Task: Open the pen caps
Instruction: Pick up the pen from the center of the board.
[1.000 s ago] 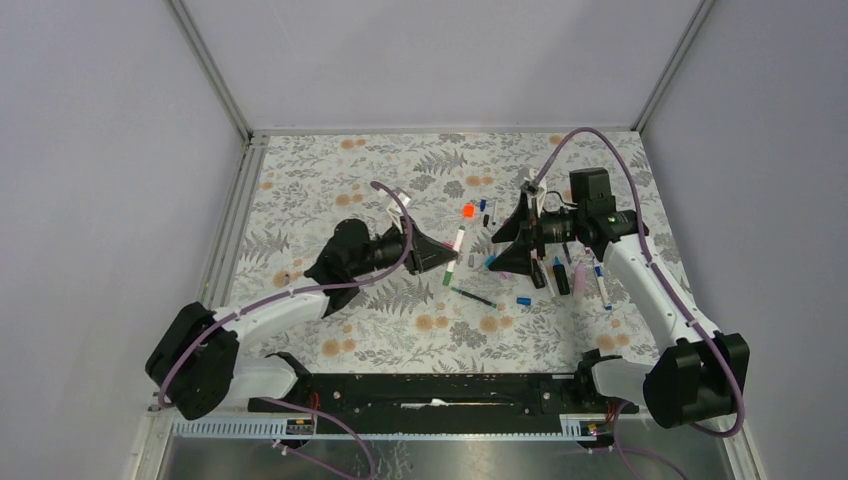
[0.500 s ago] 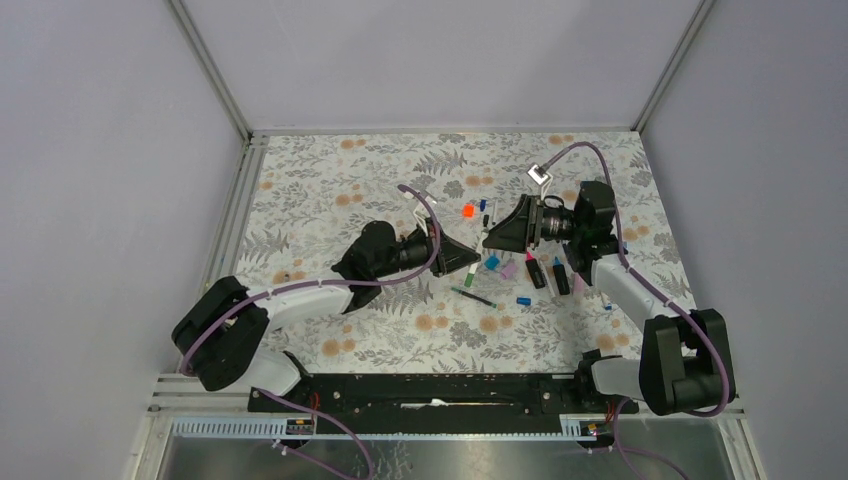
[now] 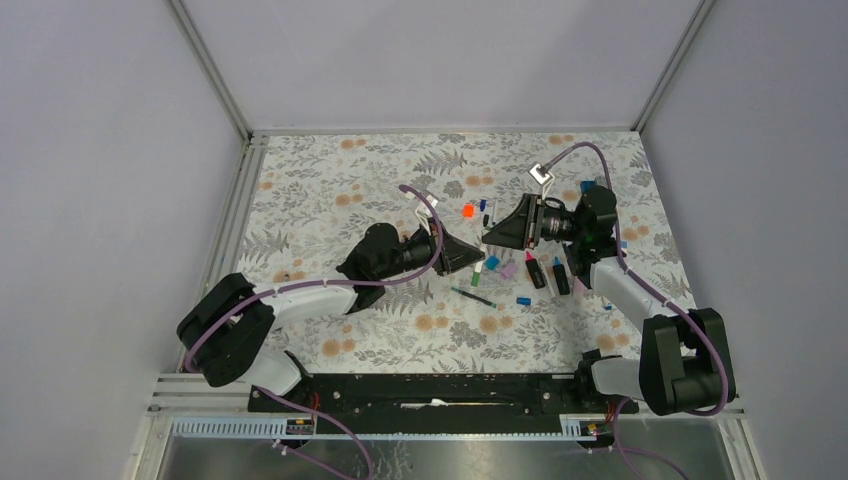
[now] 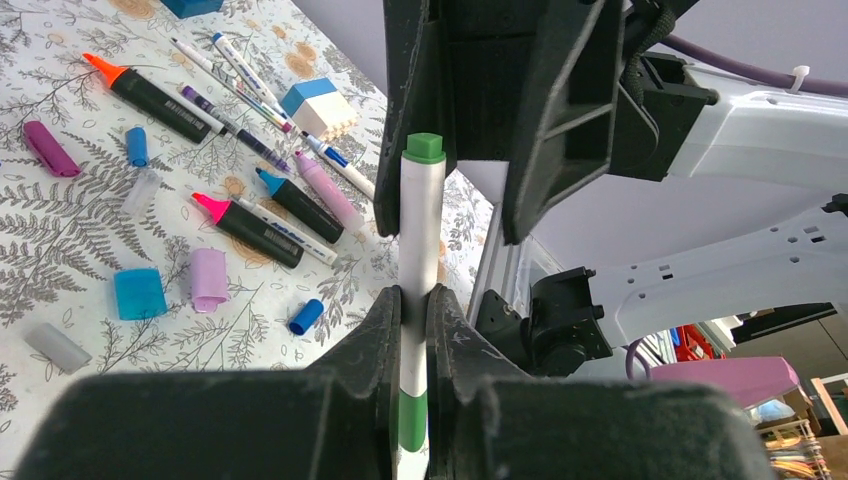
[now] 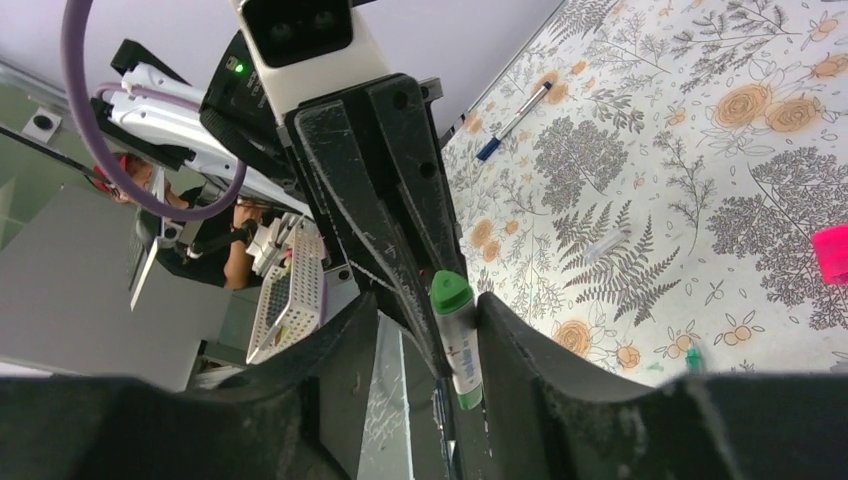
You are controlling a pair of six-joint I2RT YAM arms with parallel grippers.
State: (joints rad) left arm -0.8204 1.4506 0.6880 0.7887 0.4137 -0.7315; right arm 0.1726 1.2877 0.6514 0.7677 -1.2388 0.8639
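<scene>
I had the left jaws clamped hard on the barrel of the white pen [image 4: 418, 250], with its green band sitting down between the fingers. The pen was held up off the bench [image 3: 320, 190], pointing at the other arm. Its green cap [image 4: 424, 147] was on the far end and lay between the fingers of the right jaws. Those stood partly open astride the cap. In the left wrist view the cap lay close against one finger, with a clear gap to the other. I could not tell whether that near finger was actually touching it. From above, the two arms met nose to nose over the right-centre of the bench.

Below them the bench was littered. A pink-tipped highlighter [image 4: 245, 225] and a blue-tipped highlighter [image 4: 295, 203] lay side by side with their tips bare, and an orange-tipped highlighter [image 4: 140, 92] lay farther off. A loose lilac cap [image 4: 208, 279] and a square blue cap [image 4: 139, 293] lay just beside each other. An orange cap [image 3: 467, 211] lay apart, farther back. A blue-and-white block [image 4: 318, 105] sat among the thin pens.
</scene>
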